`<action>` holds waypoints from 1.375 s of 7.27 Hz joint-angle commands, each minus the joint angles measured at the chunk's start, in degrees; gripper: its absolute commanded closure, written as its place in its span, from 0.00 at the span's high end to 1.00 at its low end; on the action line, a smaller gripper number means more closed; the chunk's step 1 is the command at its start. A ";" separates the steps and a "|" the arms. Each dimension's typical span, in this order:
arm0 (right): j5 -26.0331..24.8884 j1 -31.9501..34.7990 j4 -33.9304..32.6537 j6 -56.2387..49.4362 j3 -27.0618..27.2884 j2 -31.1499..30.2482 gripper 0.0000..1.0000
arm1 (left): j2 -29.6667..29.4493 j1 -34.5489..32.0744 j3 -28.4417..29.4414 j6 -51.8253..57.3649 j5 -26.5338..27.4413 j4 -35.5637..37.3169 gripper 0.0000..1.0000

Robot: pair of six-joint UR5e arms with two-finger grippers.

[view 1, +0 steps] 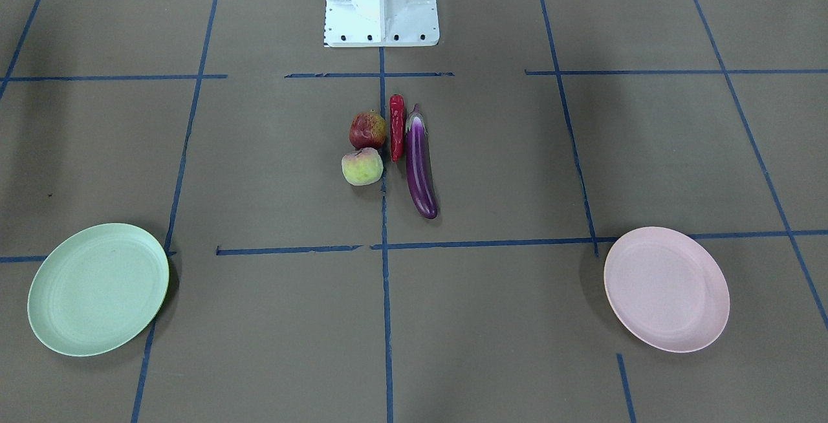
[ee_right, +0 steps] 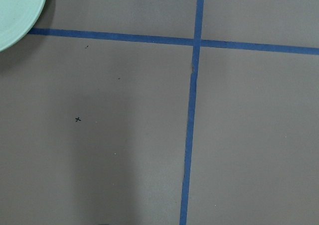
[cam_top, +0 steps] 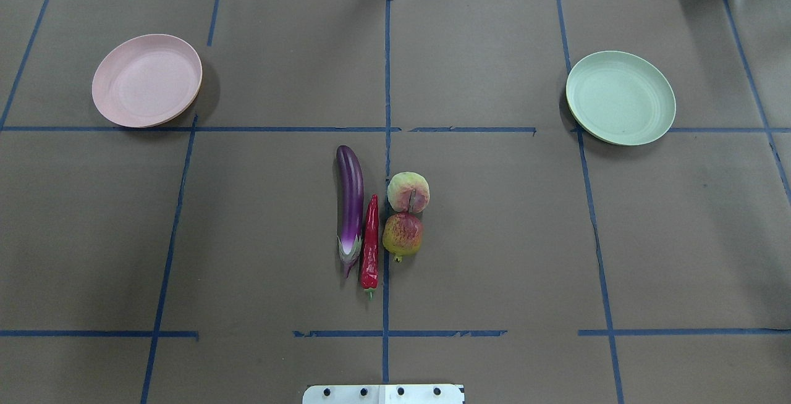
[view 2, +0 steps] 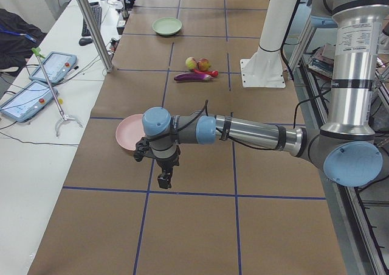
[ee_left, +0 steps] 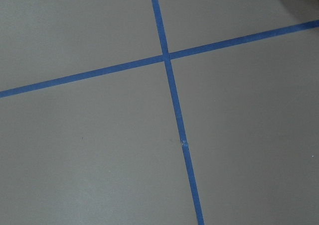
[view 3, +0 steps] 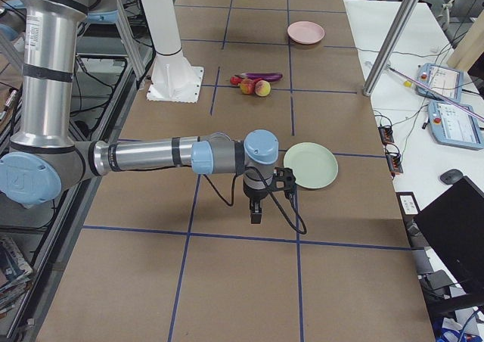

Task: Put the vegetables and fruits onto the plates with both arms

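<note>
Purple eggplant (cam_top: pixel 350 197), chili pepper (cam_top: pixel 370 243), dark red fruit (cam_top: pixel 403 235), yellow-green fruit (cam_top: pixel 408 191) clustered mid surface (cam_top: pixel 494 237); left claw (view 2: pixel 164 179) near pink plate (cam_top: pixel 147 80), right claw (view 3: pixel 256 215) near green plate (cam_top: pixel 620 97); cannot tell whether either claw is open or closed

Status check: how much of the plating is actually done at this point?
Done: nothing; the pink plate and green plate are empty. In hand: nothing; the left tool and right tool hang over bare table near the plates. Left: eggplant, chili, red fruit and yellow-green fruit, all clustered at the centre.
</note>
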 commanded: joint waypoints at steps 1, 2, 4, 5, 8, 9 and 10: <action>0.09 0.00 0.00 0.00 1.00 0.00 1.00 | -0.04 0.09 -0.11 0.17 -0.01 0.00 1.00; 0.18 -0.26 0.78 -0.09 2.05 0.70 1.00 | -0.04 0.09 -0.02 0.18 -0.19 0.00 1.00; 4.63 -2.62 10.57 0.00 1.89 1.93 1.00 | 0.05 0.18 -0.02 0.00 -0.19 0.00 1.00; 4.92 -7.16 12.72 2.09 1.45 6.98 1.00 | -0.04 0.18 0.07 -0.09 -0.19 0.00 1.00; -0.05 -23.49 12.83 28.64 1.44 24.03 1.00 | -0.04 0.35 0.07 -0.09 -0.27 0.00 1.00; -6.35 -30.25 12.74 38.57 1.62 28.87 1.00 | -0.04 0.35 0.07 -0.09 -0.27 0.00 1.00; -11.11 -37.02 12.48 49.98 1.45 32.92 1.00 | -0.04 0.35 0.07 -0.09 -0.36 0.00 1.00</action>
